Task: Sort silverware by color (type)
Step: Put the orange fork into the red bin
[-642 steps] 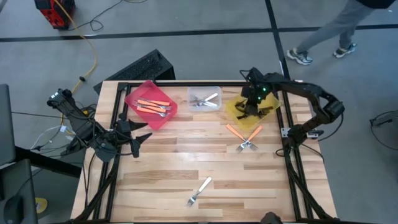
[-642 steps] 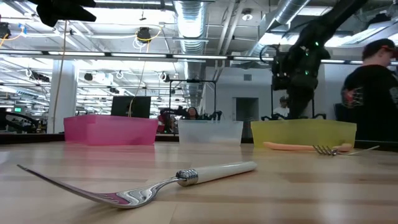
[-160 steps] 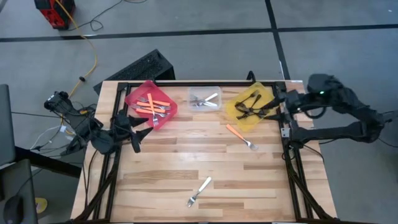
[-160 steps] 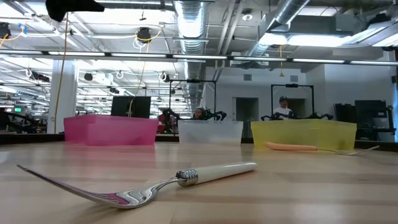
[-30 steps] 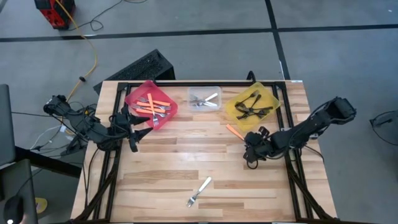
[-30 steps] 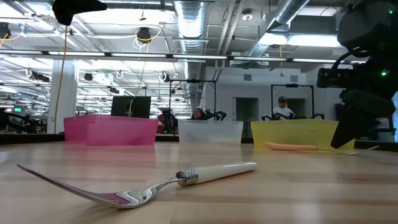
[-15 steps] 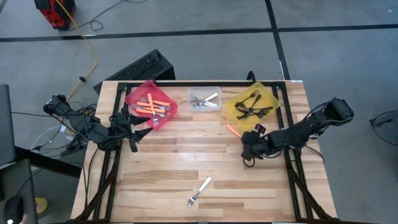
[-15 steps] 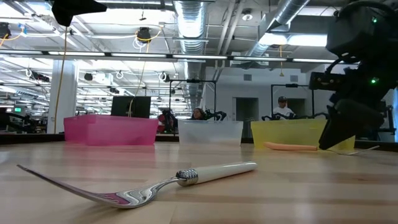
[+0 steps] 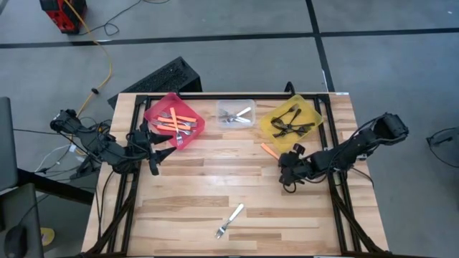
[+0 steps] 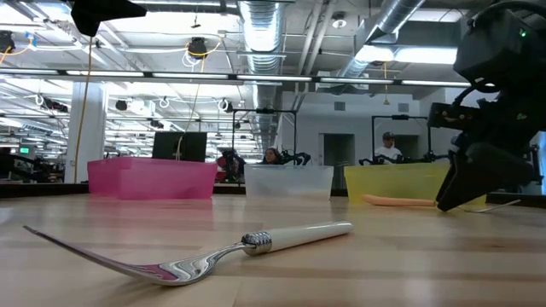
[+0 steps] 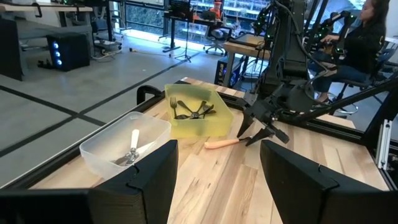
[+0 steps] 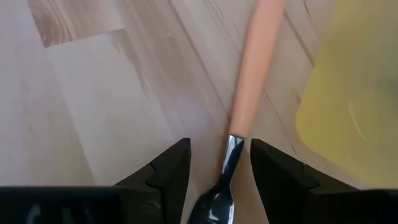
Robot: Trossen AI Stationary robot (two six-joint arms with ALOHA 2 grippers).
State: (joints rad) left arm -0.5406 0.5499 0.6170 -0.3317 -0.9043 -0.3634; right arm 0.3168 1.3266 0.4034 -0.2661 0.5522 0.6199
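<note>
I found the right claw (image 12: 214,163) spread open astride the orange-handled, silver-headed fork (image 12: 249,93), handle running to frame top; the left claw (image 11: 214,180) idled open.

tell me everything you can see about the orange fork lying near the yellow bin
The orange-handled fork lies flat on the wooden table, just beside the yellow bin and outside it. Its handle is smooth, rounded and matte orange, plastic by the look of it, joined to a shiny silver metal neck and head. The open right gripper is down over it, its fingers on either side of the silver neck. They do not touch the fork. The tines are hidden.
</note>
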